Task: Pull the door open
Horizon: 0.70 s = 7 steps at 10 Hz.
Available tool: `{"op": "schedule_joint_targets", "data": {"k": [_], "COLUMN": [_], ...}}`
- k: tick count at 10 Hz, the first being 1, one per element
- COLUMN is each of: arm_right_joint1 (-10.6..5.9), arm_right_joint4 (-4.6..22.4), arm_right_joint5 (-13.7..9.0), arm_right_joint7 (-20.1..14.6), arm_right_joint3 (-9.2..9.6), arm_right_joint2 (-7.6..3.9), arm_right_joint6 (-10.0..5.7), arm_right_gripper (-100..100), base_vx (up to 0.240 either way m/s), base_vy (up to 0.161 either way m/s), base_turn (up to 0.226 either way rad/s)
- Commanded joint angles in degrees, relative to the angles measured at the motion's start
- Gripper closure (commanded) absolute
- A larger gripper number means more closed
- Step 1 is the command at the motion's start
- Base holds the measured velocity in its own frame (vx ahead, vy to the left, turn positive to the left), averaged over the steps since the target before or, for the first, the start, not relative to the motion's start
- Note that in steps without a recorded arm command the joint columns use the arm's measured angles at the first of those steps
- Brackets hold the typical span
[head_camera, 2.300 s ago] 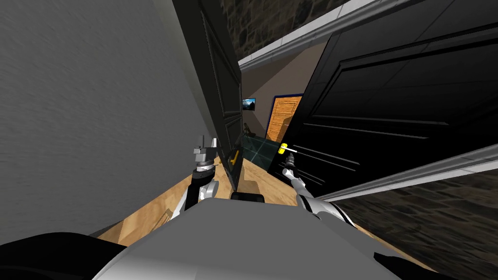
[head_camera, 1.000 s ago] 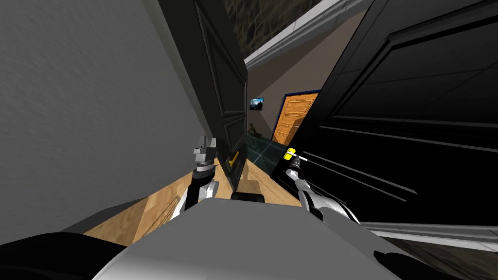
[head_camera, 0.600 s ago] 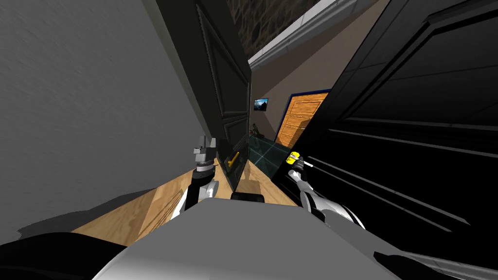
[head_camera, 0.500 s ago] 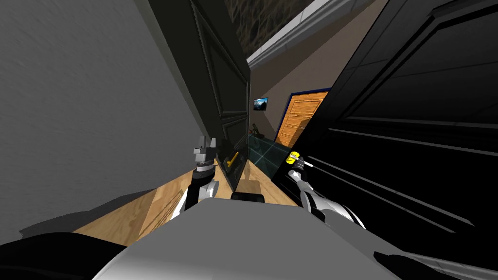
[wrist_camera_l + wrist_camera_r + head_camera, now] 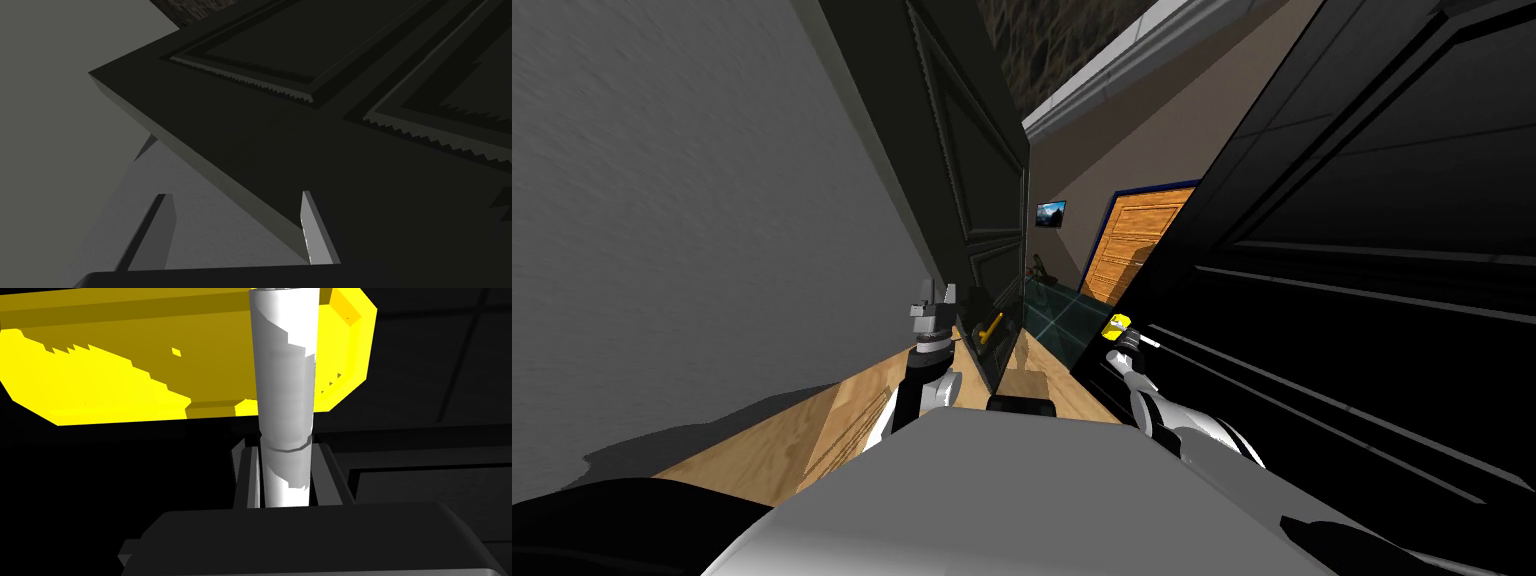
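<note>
Right door (image 5: 1362, 250): black, thin grey lines along the panel ribs.
Right door handle (image 5: 1116, 326): bright yellow block with darker ochre patches; its lever bar (image 5: 285, 388) is white shading to pale grey.
Left door (image 5: 972, 150): dark olive-charcoal, recessed panels darker still, edge a paler grey-green.
Left door handle (image 5: 993, 326): amber-gold.
Near wall (image 5: 662, 200): plain mid grey, faint grain.
Floor (image 5: 812, 440): honey-tan wood planks.
Stone band (image 5: 1042, 40): mottled brown-grey.
Moulding (image 5: 1132, 60): pale grey.
Far wall (image 5: 1112, 150): taupe.
Far door (image 5: 1142, 235): orange-brown wood grain, blue frame.
</note>
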Motion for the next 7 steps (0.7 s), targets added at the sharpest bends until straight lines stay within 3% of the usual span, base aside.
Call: {"op": "schedule_joint_targets", "data": {"k": [1,3,7], "arm_right_joint1": [0.01,0.01,0.22], "arm_right_joint4": [0.01,0.01,-0.92], "arm_right_joint5": [0.02,0.02,1.64], "arm_right_joint7": [0.03,0.03,-2.18], "arm_right_joint3": [0.04,0.04,1.93], "arm_right_joint2": [0.07,0.07,0.22], "arm_right_joint6": [0.02,0.02,0.76], "arm_right_gripper": [100,100,100], "base_vx": [-0.005,0.0,-0.167], "base_vy": [0.006,0.0,0.002], "base_turn": [0.001,0.0,0.056]}}
